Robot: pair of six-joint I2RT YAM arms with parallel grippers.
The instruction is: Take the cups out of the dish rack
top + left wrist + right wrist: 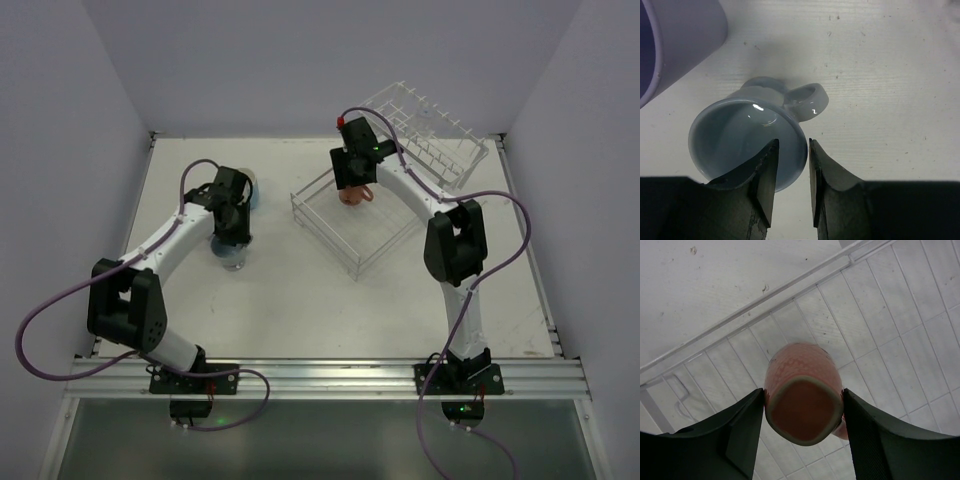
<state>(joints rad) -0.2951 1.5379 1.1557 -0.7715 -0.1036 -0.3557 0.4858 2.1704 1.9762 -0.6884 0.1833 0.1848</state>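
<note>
right tool [803, 405] closing on upturned salmon-pink mug [800, 370] in clear thin-barred dish rack [420, 140] tray | left tool [793, 145] astride glossy grey-blue mug [740, 135] rim on desk [880, 60], grip: cannot tell | lift pink mug vertically, clearing bars

Plain pale lavender walls [300, 60] enclose a white, lightly scuffed desk [300, 300] under even light; an aluminium rail [330, 375] edges its near side.

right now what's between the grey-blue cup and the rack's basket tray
Nothing. In the top external view, the stretch of table between the grey-blue cup and the dish rack's basket tray is bare.
</note>
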